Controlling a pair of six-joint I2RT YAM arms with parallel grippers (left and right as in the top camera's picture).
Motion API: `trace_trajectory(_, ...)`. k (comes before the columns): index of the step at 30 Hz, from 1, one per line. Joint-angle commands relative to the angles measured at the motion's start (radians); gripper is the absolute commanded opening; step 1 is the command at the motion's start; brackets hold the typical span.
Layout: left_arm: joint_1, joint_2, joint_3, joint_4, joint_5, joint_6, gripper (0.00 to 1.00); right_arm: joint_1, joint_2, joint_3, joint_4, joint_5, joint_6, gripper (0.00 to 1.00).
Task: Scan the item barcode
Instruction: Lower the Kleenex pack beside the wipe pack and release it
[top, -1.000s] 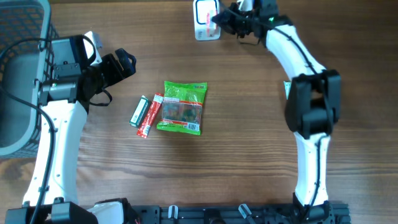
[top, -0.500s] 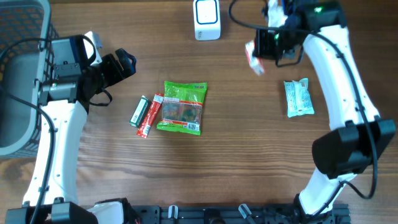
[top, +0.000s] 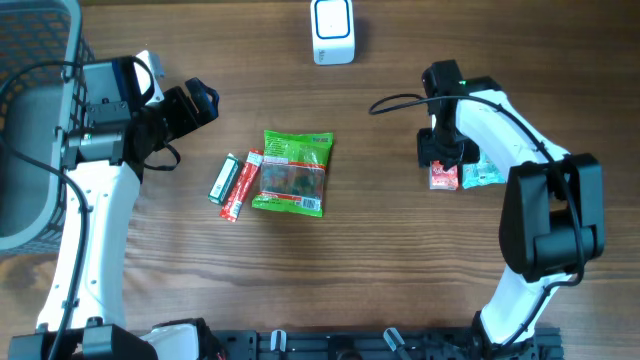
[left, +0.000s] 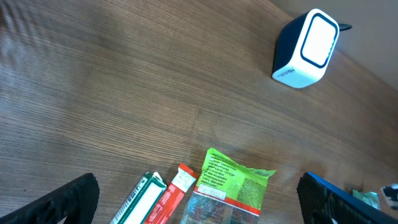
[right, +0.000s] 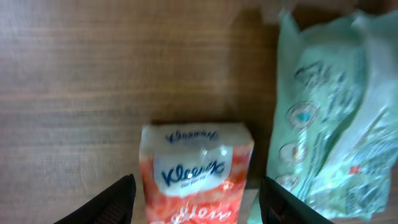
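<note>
A red-and-white Kleenex tissue pack lies flat on the wooden table between the fingers of my right gripper, with a gap on each side; the gripper is open. From overhead the pack sits just under the right gripper, beside a pale green packet. The white barcode scanner stands at the table's far edge, also in the left wrist view as the scanner. My left gripper hovers wide open and empty at the left.
A green snack pouch, a red stick pack and a green-and-white stick pack lie mid-table. The pale green packet lies right of the tissue pack. A grey wire basket stands at the far left.
My right arm carried the tissue pack from the scanner down to the table's right side, beside the pale green packet, and its jaws opened. The left arm stayed still.
</note>
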Motion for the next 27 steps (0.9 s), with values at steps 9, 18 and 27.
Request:
trace_trajectory(9,0.003,-0.01,0.0,0.003,0.001,0.02,1.0,0.013,-0.211,0.007,0.01,-0.264,-0.022,0.63)
trace_trajectory(18,0.003,-0.01,0.0,0.003,0.001,0.02,1.0,0.014,-0.217,-0.232,0.156,-0.314,-0.022,0.62)
trace_trajectory(27,0.003,-0.01,0.0,0.003,0.001,0.02,1.0,0.013,-0.217,-0.401,0.359,-0.182,0.069,0.6)
